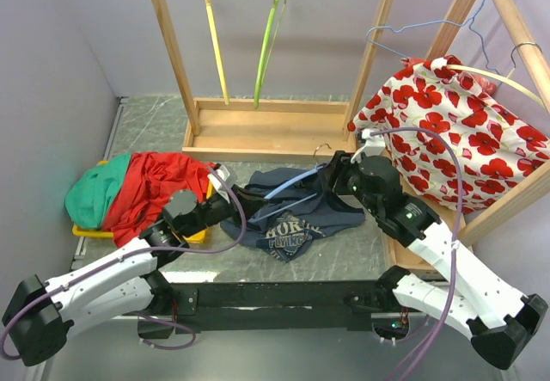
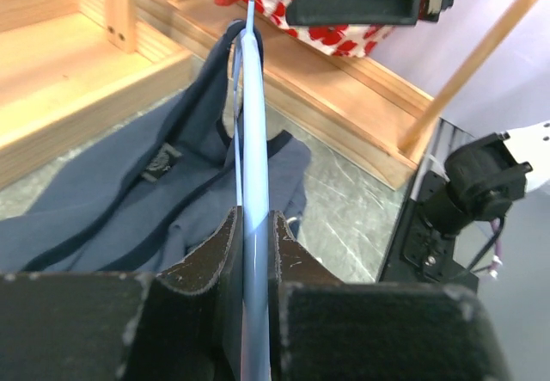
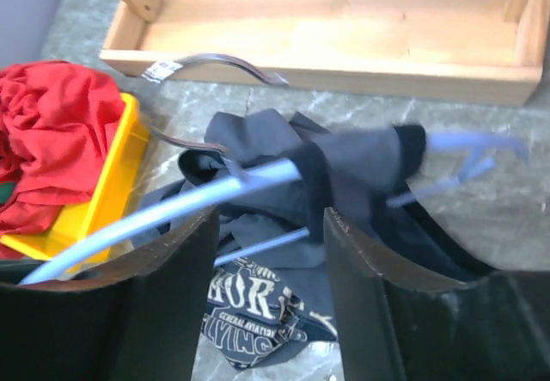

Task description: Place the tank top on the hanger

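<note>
**A:** How far along is this?

**B:** Partway, I'd judge. The tank top (image 1: 288, 226) lies bunched on the surface (image 1: 344, 252) between the two arms, lettering up. One dark strap is draped over an arm of the hanger (image 3: 215, 192). The other shoulder doesn't look threaded, and most of the cloth rests below the hanger rather than hanging from it.

**A:** Who holds what?

**B:** The left gripper (image 2: 255, 226) has its jaws clamped on the blue hanger, edge-on. The right gripper (image 3: 271, 226) has its jaws apart and grips nothing. The hanger arm and the strap cross just beyond the gap.

**A:** What does one view give that another doesn't?

**B:** The top view gives the layout: shirt in the middle, red garment (image 1: 163, 187) at the left, wooden rack (image 1: 258, 132) behind. Both grips are too small there to read. The left wrist view shows the clamp plainly, with cloth looped over the hanger's far end. The right wrist view also shows the strap lying across the bar.

**A:** So what's left?

**B:** Probably the second strap, then settling the cloth.
</note>
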